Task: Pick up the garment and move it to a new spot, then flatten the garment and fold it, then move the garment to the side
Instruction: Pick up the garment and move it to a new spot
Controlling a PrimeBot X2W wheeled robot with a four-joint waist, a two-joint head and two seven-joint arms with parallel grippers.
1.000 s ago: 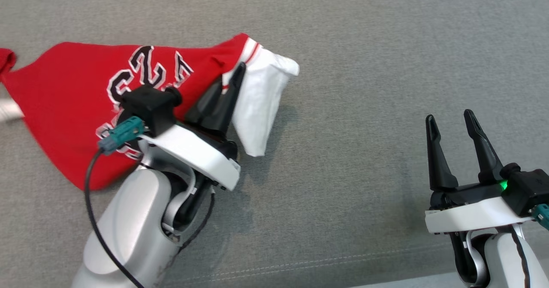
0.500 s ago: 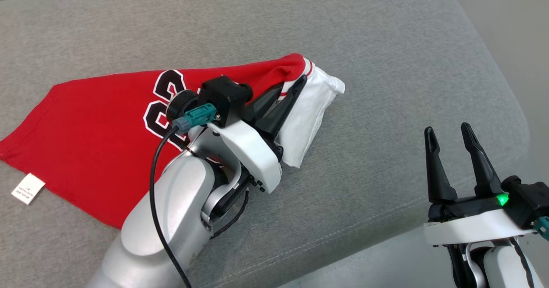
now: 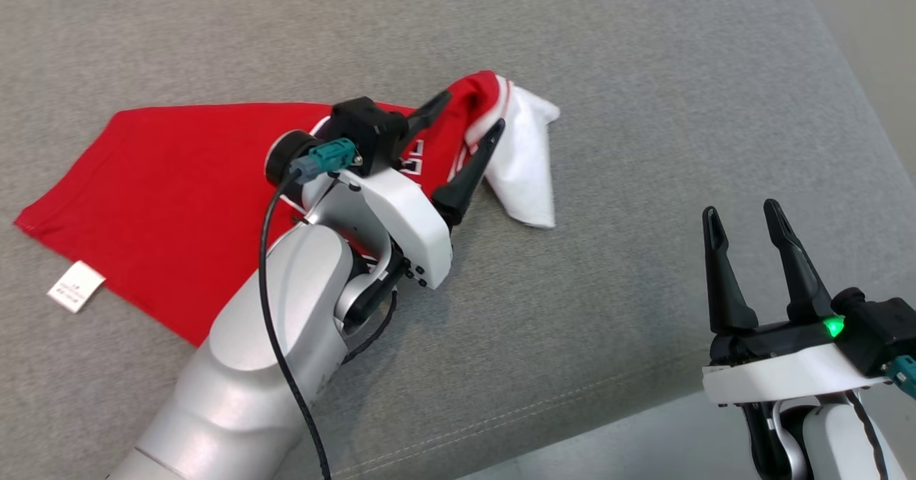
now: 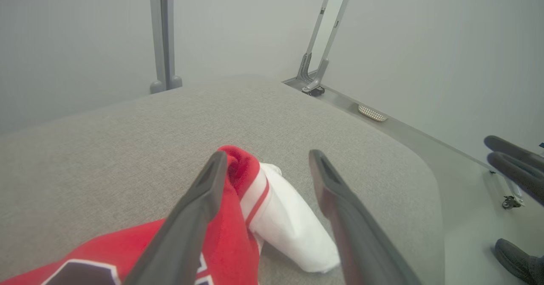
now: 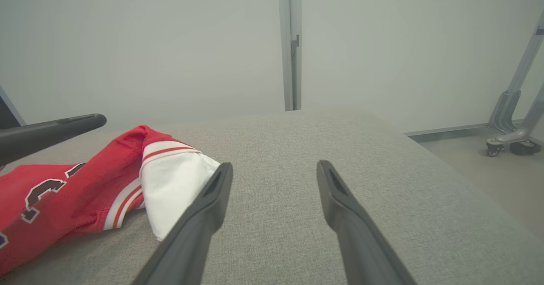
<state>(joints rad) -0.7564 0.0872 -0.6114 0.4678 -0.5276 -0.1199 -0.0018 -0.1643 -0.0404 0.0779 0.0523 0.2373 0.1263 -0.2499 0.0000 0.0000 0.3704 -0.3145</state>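
A red garment [image 3: 179, 179] with black-and-white numerals and a white sleeve [image 3: 526, 162] lies spread on the grey cushion [image 3: 644, 72]. Its sleeve end is bunched up in a small red peak [image 4: 239, 166]. My left gripper [image 3: 471, 111] is open over that peak, one finger on each side, the red cloth resting against the left finger [image 4: 199, 204]. The white sleeve [image 4: 293, 229] lies partly raised below and between the fingers. My right gripper [image 3: 741, 209] stands open near the cushion's front right edge, holding nothing, well apart from the garment [image 5: 85, 191].
A white label [image 3: 75, 287] lies on the cushion beside the garment's lower left hem. The cushion's rounded right edge [image 3: 844, 86] drops to the floor. Grey metal frame legs [image 4: 316, 70] and casters [image 5: 510, 145] stand beyond it.
My left gripper was shut on the sleeve end and has now opened, letting the cloth go. The head view shifted; the right gripper stayed open.
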